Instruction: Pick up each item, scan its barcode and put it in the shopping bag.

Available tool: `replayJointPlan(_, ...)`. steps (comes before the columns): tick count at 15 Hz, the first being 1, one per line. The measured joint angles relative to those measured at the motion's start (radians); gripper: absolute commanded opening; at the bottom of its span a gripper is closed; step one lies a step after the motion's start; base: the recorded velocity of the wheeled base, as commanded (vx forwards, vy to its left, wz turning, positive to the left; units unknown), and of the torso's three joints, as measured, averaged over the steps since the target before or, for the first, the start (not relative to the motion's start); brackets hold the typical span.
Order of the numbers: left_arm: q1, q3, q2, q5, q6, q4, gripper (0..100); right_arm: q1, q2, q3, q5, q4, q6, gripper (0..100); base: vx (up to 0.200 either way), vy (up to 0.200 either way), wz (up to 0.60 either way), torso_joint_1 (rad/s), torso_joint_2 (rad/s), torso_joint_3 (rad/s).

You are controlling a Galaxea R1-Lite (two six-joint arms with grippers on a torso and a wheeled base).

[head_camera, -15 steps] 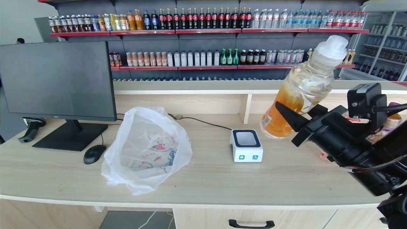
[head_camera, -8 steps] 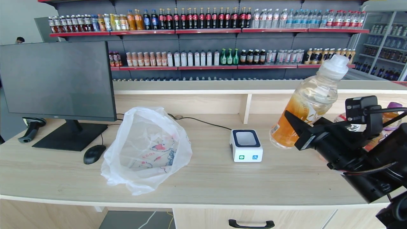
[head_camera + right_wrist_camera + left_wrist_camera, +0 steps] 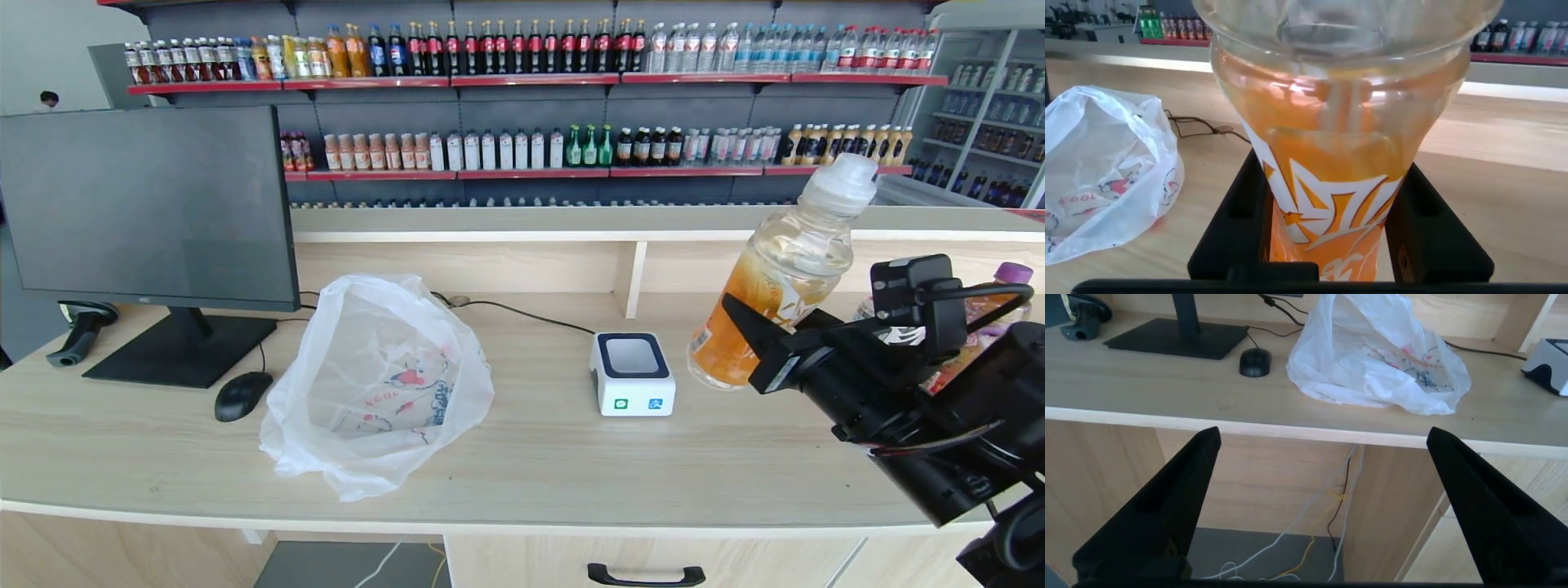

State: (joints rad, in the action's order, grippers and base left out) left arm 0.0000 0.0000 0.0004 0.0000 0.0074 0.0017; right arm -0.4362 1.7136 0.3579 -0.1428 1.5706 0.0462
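Lowered since a second ago, the bottle hangs pinched in the right fingers, base near the surface, cap tilted toward 1 o'clock. It lies at 3 o'clock of the scanner; the shopping bag sits beyond at 9 o'clock. Left fingers are spread, farther off.

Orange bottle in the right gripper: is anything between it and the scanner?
Nothing visible. Only bare counter separates the bottle in the right gripper from the scanner; the shopping bag lies beyond the scanner, to the robot's left.
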Motion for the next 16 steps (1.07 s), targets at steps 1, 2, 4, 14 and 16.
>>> replayJointPlan(1,0.0,0.0,0.0,0.0,0.002,0.0,100,0.002,0.0,0.002,0.0,0.0,-0.001,0,0.0,0.0,0.0,0.0,0.0,0.0)
replayJointPlan(2,0.0,0.0,0.0,0.0,0.001,-0.001,100,0.007,0.001,0.002,0.0,-0.006,-0.006,0,0.0,0.0,0.0,0.0,0.0,0.0)
replayJointPlan(4,0.0,0.0,0.0,0.0,-0.001,-0.002,100,0.015,-0.001,0.006,0.001,0.01,-0.02,0,0.0,0.1,0.0,0.004,0.0,0.004)
replayJointPlan(14,0.001,0.0,0.0,0.001,-0.011,-0.002,100,0.012,-0.003,0.016,0.0,0.001,-0.022,0,0.0,0.2,0.0,0.005,0.01,0.001)
replayJointPlan(16,0.001,0.0,0.0,0.001,-0.012,-0.002,100,0.012,-0.006,0.017,0.0,-0.001,-0.022,0,0.0,0.2,0.0,0.007,0.0,0.007)
